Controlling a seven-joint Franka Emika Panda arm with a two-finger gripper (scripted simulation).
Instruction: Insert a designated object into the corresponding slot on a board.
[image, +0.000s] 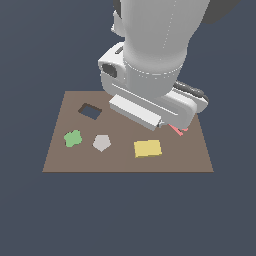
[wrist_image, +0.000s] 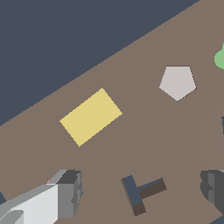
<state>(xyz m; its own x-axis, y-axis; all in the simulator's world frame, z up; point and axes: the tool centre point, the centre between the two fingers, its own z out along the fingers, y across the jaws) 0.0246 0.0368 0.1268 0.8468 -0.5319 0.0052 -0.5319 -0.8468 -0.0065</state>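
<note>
The flat yellow block (image: 147, 148) lies on the brown board (image: 195, 160) near its front edge, toward the exterior view's right. It also shows in the wrist view (wrist_image: 91, 116). The dark tilted rectangular slot (image: 90, 111) is at the board's back, toward the exterior view's left. My gripper (wrist_image: 141, 187) is open and empty, with its fingers (wrist_image: 68, 188) wide apart above a dark T-shaped mark (wrist_image: 141, 192). It hovers over the board behind the block without touching it. In the exterior view the arm's own body hides the fingertips.
A grey pentagon piece (image: 101, 143) and a green blob-shaped piece (image: 73, 138) lie on the board in front of the slot; both show in the wrist view (wrist_image: 177, 82) (wrist_image: 220, 58). A small red shape (image: 177, 131) peeks out under the hand.
</note>
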